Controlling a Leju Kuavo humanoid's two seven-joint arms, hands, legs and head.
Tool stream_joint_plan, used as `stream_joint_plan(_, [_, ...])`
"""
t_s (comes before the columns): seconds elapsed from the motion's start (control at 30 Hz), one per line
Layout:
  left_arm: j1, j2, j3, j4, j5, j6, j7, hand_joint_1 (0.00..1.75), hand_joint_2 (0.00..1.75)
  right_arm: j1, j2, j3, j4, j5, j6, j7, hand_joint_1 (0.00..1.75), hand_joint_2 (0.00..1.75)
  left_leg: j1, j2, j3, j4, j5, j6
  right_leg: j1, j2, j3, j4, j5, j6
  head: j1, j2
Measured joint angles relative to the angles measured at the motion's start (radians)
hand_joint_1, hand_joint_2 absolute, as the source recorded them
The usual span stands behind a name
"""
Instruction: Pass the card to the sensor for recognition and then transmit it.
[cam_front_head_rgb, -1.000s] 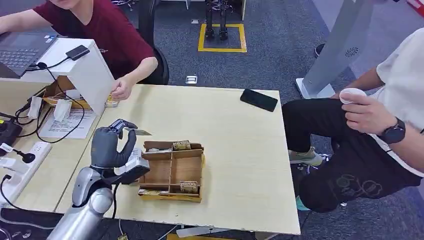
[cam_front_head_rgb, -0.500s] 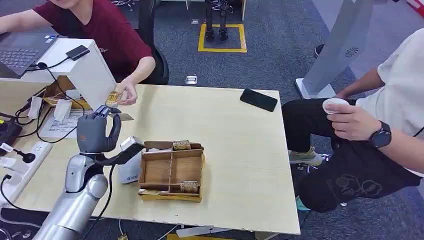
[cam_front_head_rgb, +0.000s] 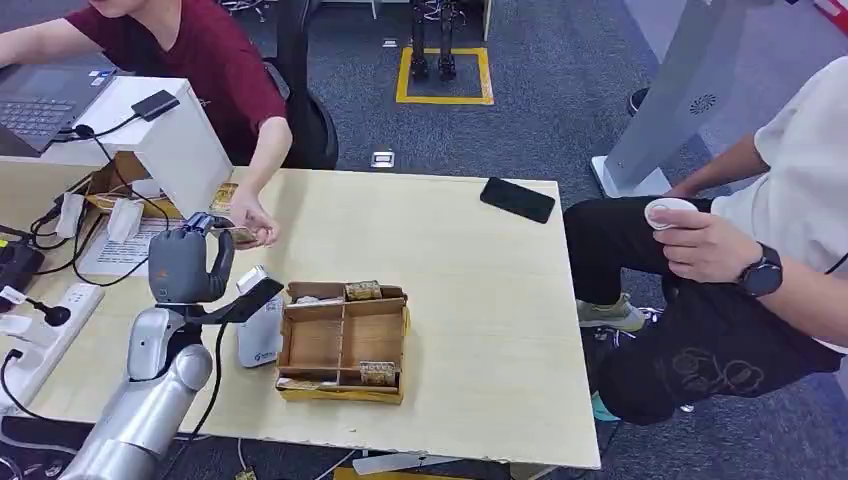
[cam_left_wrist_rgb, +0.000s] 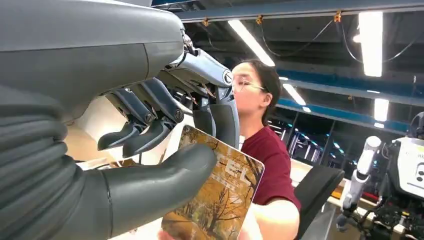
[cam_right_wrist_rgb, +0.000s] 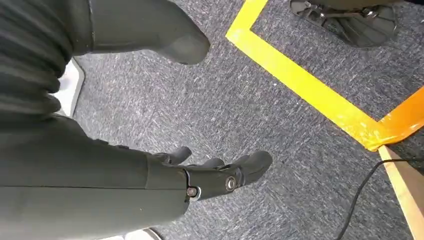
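A: Office floor with grey carpet and yellow tape, and a pale wooden tabletop (cam_front_head_rgb: 470, 300) in front of the robot. A wooden compartment box (cam_front_head_rgb: 345, 342) sits near the front edge, a black phone (cam_front_head_rgb: 517, 199) lies far back, well apart from it. What is the white unit beside the box?

B: Probably the sensor (cam_front_head_rgb: 260, 328), a small white reader standing just left of the box. Its spot right by the box makes sense: a card lifted out can be shown to it with hardly any travel.

A: And where is the card now?

B: The card (cam_left_wrist_rgb: 215, 195) is up off the tabletop, in the left hand (cam_front_head_rgb: 186, 262), which is raised at the left side of the tabletop, beyond the sensor. The wrist view shows it best: the thick thumb presses on the printed face with autumn trees, darker fingers (cam_left_wrist_rgb: 150, 132) curl behind it, so it is pinched, not lying loose.

A: Why hold it out that way?

B: A person in a dark red shirt reaches in with a hand (cam_front_head_rgb: 250, 219) that meets the card's far end. I judge this is the handing-over step; a free edge sticking out gives the person something to take.

A: The other hand?

B: The right hand (cam_right_wrist_rgb: 220, 175) hangs over the carpet, fingers loosely apart, holding nothing.
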Motion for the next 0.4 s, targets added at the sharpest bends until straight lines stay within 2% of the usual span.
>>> stream_joint_plan(0.27, [-0.002,-0.005,0.003,0.009,0.000,0.000,0.000,1.75,1.75,0.000,0.000,-0.005,0.000,0.000,0.000,0.000,0.00,1.75,0.000,0.000,0.000,0.000,0.000,0.000,0.000,0.000,0.000,0.000,0.000,0.000,0.000,0.000])
stream_joint_plan(0.3, [-0.002,-0.005,0.003,0.010,0.000,0.000,0.000,1.27,1.75,0.000,0.000,-0.005,0.000,0.000,0.000,0.000,0.00,1.75,0.000,0.000,0.000,0.000,0.000,0.000,0.000,0.000,0.000,0.000,0.000,0.000,0.000,0.000])
stream_joint_plan(0.33, [-0.002,-0.005,0.003,0.010,0.000,0.000,0.000,0.00,1.75,0.000,0.000,-0.006,0.000,0.000,0.000,0.000,0.00,1.75,0.000,0.000,0.000,0.000,0.000,0.000,0.000,0.000,0.000,0.000,0.000,0.000,0.000,0.000])
stream_joint_plan(0.4, [-0.003,-0.005,0.003,0.011,0.001,0.002,0.000,0.00,1.75,0.000,0.000,-0.007,0.000,0.000,0.000,0.000,0.00,1.75,0.000,0.000,-0.001,0.000,0.000,0.000,0.000,0.000,0.000,0.000,0.000,0.000,0.000,0.000])
